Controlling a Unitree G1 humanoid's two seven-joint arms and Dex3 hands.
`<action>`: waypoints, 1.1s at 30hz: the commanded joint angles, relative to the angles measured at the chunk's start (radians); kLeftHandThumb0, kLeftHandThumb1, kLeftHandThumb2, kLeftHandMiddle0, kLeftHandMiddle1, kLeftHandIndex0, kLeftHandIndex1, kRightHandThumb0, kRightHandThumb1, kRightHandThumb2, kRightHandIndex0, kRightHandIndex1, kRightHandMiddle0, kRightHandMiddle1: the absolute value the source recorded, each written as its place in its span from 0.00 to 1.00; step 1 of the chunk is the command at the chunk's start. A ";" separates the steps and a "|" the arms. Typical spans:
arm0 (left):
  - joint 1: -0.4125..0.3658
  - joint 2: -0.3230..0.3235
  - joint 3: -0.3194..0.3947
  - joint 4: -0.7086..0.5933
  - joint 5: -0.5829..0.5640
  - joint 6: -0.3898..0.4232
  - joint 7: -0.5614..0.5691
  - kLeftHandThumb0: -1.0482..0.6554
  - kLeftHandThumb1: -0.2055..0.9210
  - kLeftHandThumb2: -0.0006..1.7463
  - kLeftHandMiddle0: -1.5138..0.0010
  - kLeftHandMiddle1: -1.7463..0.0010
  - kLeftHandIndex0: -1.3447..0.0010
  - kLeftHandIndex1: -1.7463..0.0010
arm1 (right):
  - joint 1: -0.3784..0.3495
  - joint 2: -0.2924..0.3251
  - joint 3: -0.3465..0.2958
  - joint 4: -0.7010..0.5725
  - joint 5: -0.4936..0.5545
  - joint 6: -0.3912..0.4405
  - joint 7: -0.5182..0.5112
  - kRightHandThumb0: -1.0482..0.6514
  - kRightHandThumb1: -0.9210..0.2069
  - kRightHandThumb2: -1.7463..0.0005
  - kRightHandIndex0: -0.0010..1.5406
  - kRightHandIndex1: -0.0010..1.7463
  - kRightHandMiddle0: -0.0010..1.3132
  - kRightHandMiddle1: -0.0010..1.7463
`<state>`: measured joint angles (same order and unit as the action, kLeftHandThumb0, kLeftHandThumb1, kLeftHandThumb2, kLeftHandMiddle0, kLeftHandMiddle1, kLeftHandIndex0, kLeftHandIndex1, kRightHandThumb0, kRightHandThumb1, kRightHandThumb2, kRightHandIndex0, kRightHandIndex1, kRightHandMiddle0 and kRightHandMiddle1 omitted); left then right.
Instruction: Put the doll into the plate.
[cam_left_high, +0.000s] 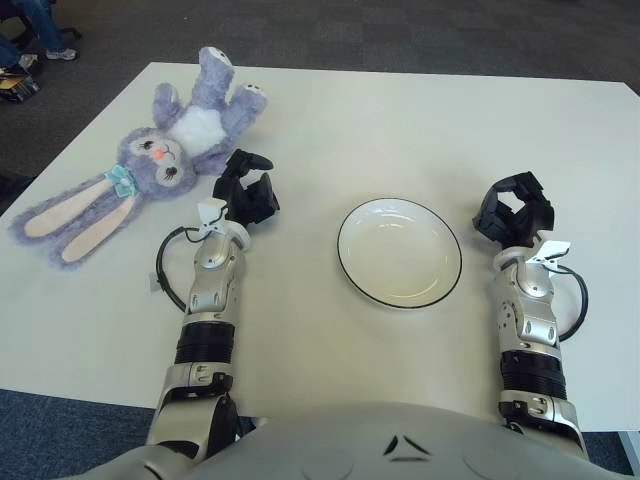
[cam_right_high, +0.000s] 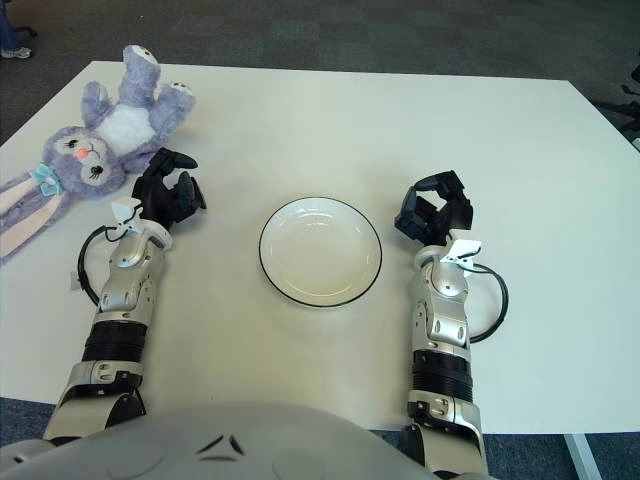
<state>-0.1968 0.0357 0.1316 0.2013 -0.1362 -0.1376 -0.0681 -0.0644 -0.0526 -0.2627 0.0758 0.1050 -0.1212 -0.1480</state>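
We saw the purple plush rabbit doll (cam_left_high: 165, 150) lying at the upper left of the white table (cam_left_high: 400, 120), near our empty, loosely closed left hand (cam_left_high: 245, 190). The black-rimmed white plate (cam_left_high: 399, 252) sat centre; our right hand (cam_left_high: 513, 210) was closed beside it.

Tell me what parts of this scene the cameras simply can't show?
- Doll: in the right eye view the left edge cuts off its long ears.
- Left robot hand: its palm faces away, so the underside is hidden.
- Right robot hand: likewise.
- Plate: fully visible, nothing in it.
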 joint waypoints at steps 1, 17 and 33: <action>0.009 0.004 0.001 0.020 -0.004 -0.025 -0.015 0.37 0.64 0.61 0.28 0.00 0.66 0.00 | 0.059 0.020 -0.006 0.027 0.005 0.006 -0.002 0.35 0.46 0.31 0.74 1.00 0.42 1.00; 0.005 0.010 -0.001 0.045 0.028 -0.091 -0.004 0.37 0.66 0.59 0.29 0.00 0.67 0.00 | 0.051 0.023 -0.005 0.034 0.004 0.013 -0.006 0.35 0.46 0.30 0.74 1.00 0.42 1.00; 0.011 0.006 -0.002 0.043 0.049 -0.128 0.017 0.37 0.67 0.58 0.29 0.00 0.68 0.00 | 0.049 0.025 -0.004 0.034 0.002 0.020 -0.011 0.35 0.46 0.30 0.75 1.00 0.42 1.00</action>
<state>-0.2070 0.0444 0.1310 0.2267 -0.1038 -0.2349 -0.0663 -0.0663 -0.0490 -0.2628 0.0804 0.1047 -0.1093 -0.1526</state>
